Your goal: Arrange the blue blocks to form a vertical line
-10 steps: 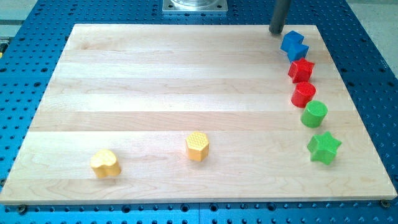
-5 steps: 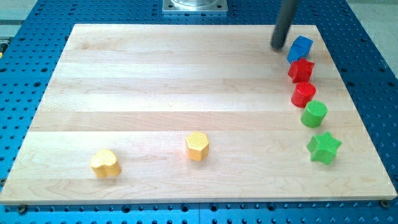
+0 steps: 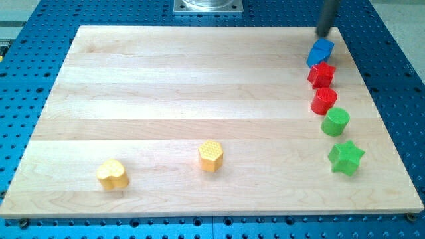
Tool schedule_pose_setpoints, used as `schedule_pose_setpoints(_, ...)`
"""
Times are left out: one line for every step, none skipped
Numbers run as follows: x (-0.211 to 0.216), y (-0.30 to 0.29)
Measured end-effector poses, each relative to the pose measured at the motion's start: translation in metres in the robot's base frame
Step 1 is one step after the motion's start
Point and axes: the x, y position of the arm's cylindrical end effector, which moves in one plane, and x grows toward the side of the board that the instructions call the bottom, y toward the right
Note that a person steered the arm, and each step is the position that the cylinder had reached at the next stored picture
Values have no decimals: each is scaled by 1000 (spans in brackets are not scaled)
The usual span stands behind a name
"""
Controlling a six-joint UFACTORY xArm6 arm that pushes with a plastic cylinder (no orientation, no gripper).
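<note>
A blue block (image 3: 320, 52), with a cube-like shape, sits near the board's top right corner. A second blue block is pressed against it. It touches the top of a red block (image 3: 321, 74) just below it. My tip (image 3: 323, 34) is at the board's top edge, just above the upper blue block and very close to it. The dark rod rises out of the view's top.
Below the red block, a column runs down the right side: a red cylinder (image 3: 324, 100), a green cylinder (image 3: 335, 121) and a green star (image 3: 345, 157). A yellow hexagon (image 3: 211, 156) sits at the lower middle and a yellow heart (image 3: 112, 174) at the lower left. The wooden board (image 3: 199, 79) lies on a blue perforated table.
My tip went from the upper blue block's upper left, down along its left side, then up and right to just above it. That block shifted slightly right and now sits against the other blue block.
</note>
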Motion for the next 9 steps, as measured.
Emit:
schedule_pose_setpoints(35, 29)
schedule_pose_setpoints(37, -14)
schedule_pose_setpoints(46, -43)
schedule_pose_setpoints(48, -69)
schedule_pose_setpoints(48, -70)
schedule_pose_setpoints(47, -74)
schedule_pose_setpoints(47, -92)
schedule_pose_setpoints(53, -136)
schedule_pose_setpoints(75, -125)
